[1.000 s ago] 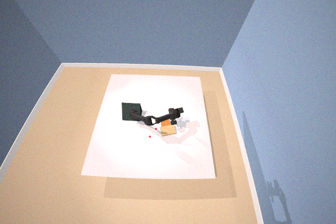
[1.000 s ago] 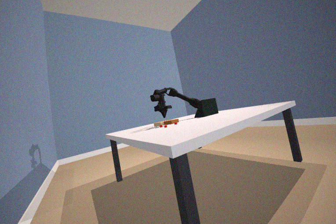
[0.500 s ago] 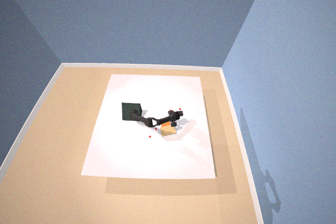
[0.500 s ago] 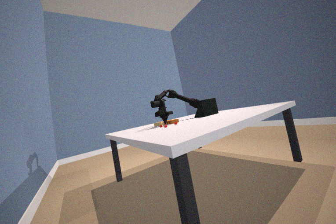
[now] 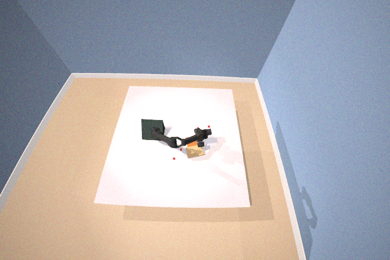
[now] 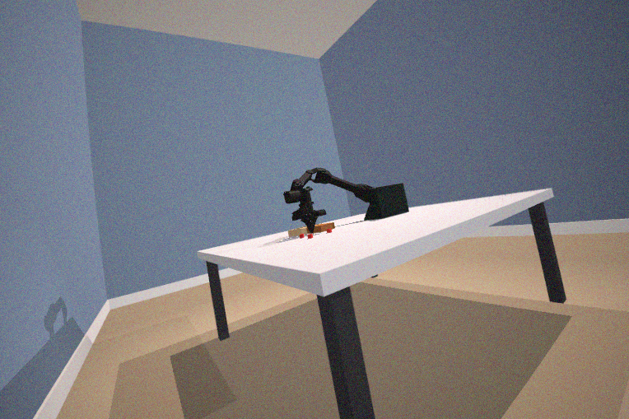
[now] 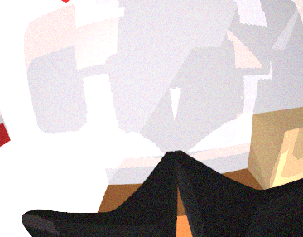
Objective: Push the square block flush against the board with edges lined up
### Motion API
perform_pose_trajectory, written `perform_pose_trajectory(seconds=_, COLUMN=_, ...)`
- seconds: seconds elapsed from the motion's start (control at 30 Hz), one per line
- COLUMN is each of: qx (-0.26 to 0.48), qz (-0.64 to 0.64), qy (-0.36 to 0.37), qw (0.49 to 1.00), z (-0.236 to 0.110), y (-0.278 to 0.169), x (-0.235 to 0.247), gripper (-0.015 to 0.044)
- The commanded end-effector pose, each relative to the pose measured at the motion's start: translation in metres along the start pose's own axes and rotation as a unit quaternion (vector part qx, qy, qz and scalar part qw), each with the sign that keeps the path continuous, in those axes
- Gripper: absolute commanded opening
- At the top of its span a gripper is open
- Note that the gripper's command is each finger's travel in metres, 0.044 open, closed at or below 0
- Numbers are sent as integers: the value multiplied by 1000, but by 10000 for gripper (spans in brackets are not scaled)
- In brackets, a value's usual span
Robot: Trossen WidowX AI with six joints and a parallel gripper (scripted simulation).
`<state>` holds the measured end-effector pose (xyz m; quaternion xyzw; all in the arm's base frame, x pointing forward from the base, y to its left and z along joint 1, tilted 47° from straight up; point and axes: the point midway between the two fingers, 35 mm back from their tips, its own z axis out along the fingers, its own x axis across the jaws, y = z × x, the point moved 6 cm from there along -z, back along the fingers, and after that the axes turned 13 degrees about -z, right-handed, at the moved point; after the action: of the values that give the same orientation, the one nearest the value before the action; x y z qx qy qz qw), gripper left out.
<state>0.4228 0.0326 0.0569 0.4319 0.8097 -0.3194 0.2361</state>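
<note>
Nearest is the black tool (image 5: 200, 137) (image 6: 311, 230) (image 7: 174, 157), pointing down, its fingers closed together with nothing between them. Its tips reach low, just beside the orange block (image 5: 192, 144) (image 6: 325, 227) (image 7: 118, 196); whether they touch it, I cannot tell. The block lies flat on the white counter (image 5: 157, 181) (image 6: 407, 235) (image 7: 19, 182), partly hidden by the tool. Next to it is the tan board (image 5: 195, 152) (image 6: 295, 232) (image 7: 261, 145), also flat.

The block seems to sit against the board's long side, so the joining part looks done or nearly so. On the side by the tool, the board sticks out past the block; at the other end their edges look close to even, but I cannot confirm it. Likely left: a small nudge to even an edge, then moving the tool away.

Small red cubes (image 5: 173, 158) (image 6: 329, 230) (image 7: 2, 134) lie around them. Farther off are the arm's dark base (image 5: 148, 124) (image 6: 390, 200) and blue walls (image 5: 189, 29) (image 6: 203, 124).
</note>
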Motion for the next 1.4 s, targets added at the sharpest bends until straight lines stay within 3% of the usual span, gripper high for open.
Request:
perform_pose_trajectory(seconds=0.0, qx=-2, qz=2, qy=-2, qw=1000, z=-2, y=-6, x=-2, gripper=0)
perform_pose_trajectory(seconds=0.87, qx=-2, qz=1, qy=-2, qw=1000, z=-1, y=-32, x=5, gripper=0)
perform_pose_trajectory(seconds=1.37, qx=-2, qz=2, qy=-2, qw=1000, z=-2, y=-12, x=0, gripper=0)
